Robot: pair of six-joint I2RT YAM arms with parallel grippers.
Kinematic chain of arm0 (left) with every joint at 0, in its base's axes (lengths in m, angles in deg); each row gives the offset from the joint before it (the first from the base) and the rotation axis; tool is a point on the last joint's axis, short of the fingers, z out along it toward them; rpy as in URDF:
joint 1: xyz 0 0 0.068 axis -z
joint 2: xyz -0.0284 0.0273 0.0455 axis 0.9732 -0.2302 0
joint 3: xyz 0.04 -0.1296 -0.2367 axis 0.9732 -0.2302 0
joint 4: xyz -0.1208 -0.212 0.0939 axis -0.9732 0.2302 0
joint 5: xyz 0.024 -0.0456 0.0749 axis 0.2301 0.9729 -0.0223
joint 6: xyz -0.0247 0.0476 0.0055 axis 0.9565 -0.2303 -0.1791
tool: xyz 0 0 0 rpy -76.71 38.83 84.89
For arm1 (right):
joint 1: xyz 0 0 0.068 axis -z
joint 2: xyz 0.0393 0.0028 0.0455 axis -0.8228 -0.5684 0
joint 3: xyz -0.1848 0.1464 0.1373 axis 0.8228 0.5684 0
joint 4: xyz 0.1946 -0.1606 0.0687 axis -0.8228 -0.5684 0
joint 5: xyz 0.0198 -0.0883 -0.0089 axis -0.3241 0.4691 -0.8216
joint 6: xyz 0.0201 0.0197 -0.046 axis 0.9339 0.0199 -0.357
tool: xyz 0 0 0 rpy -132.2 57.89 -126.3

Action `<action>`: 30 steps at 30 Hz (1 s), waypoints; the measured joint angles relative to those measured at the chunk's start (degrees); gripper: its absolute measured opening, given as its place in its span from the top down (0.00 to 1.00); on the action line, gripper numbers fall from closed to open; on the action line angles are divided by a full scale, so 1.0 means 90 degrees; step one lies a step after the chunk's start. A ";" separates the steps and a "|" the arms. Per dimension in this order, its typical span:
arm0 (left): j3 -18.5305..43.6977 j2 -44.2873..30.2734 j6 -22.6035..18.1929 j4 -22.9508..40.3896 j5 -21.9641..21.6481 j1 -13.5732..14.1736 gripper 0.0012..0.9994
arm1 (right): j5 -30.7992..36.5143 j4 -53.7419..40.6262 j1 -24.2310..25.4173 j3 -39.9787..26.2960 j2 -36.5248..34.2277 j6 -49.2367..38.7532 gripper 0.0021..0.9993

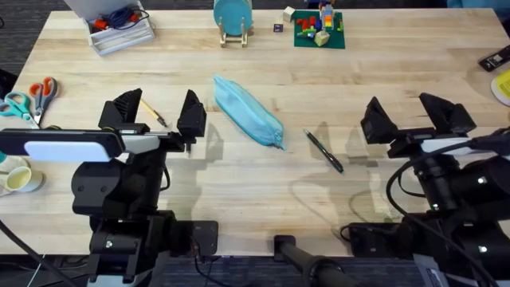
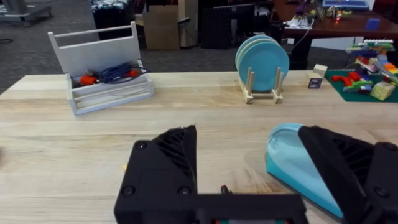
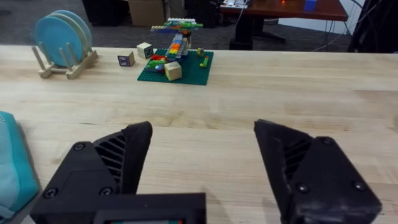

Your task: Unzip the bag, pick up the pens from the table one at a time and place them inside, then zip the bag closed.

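Nothing looks done: the bag (image 1: 248, 111) lies zipped, a pen (image 1: 323, 151) on the table (image 1: 319, 72), both grippers' fingers (image 1: 191, 114) spread, holding nothing.

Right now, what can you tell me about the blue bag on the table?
The bag is a long, soft pouch of light blue-teal fabric, a bit puffy, lying flat and slanted on the wooden table. A zipper runs along its length, with the pull at the end nearest a black pen. It looks zipped shut. Nothing touches it but the table: the left claw hangs open just beside it, and the pen lies close by, apart.
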State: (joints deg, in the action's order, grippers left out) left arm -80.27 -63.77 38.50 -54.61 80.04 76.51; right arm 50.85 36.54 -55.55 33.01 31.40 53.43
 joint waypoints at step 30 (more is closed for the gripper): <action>0.0756 -0.0026 0.0364 -0.0049 0.0104 0.0000 0.01 | -0.0002 -0.0270 0.0000 -0.0942 -0.0076 0.0380 0.00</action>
State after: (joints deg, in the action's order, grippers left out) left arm -73.47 -64.00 41.78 -55.05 80.98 76.51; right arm 50.83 34.11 -55.55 24.54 30.71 56.85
